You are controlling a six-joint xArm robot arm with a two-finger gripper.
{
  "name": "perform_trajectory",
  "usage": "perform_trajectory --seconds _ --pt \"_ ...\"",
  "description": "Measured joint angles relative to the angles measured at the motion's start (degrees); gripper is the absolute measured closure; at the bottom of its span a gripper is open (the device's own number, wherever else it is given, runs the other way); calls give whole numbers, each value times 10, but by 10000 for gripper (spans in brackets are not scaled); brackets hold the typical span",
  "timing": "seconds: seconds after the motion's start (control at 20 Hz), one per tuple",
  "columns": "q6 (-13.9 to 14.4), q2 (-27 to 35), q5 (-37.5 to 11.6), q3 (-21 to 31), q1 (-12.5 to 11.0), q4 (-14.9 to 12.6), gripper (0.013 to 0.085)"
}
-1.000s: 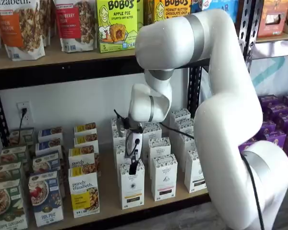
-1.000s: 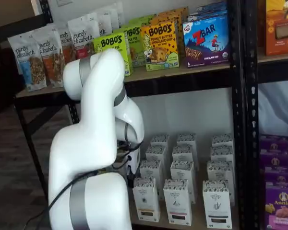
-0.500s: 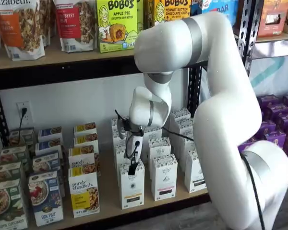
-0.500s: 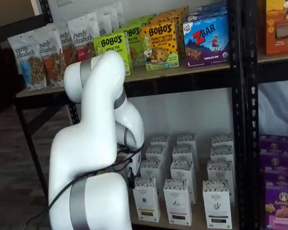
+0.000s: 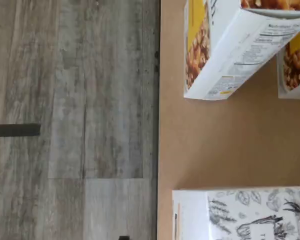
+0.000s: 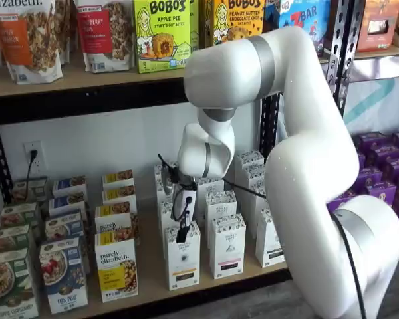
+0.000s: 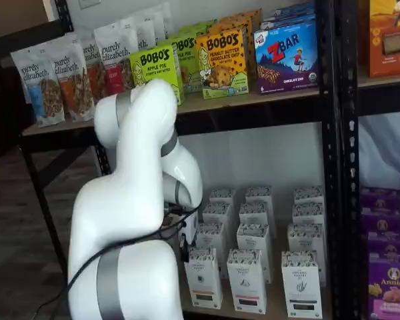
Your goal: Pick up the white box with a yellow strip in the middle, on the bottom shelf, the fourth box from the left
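The white box (image 6: 183,258) stands at the front of its row on the bottom shelf (image 6: 149,279), with a speckled top band and a yellow-orange strip low on its front. It also shows in a shelf view (image 7: 203,278) and, from above, in the wrist view (image 5: 240,215). My gripper (image 6: 181,232) hangs just above the box's top, at its front edge. Its black fingers show side-on with no clear gap, but they are open. In a shelf view the arm hides most of the gripper (image 7: 185,245).
A "purely elizabeth" box (image 6: 116,269) stands left of the white box and shows in the wrist view (image 5: 230,45). Like white cartons with a pinkish strip (image 6: 227,246) and a dark strip (image 6: 269,239) stand to its right. More cartons stand behind. A black rack post (image 6: 269,126) is behind the arm.
The arm's upper joints have swung a little down and left. The gripper has shifted slightly left above the white box. No box has moved.
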Motion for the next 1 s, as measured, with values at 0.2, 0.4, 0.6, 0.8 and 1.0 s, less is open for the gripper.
perform_trajectory --seconds 0.2,0.4,0.6,0.8,1.0 --pt "13 16 7 -21 -5 -20 130" --pt "40 33 20 -43 -14 -57 130" --pt "50 50 29 -64 -19 -74 130" --pt "61 69 36 -87 -21 -89 130" --pt "74 86 41 -106 -22 -104 130"
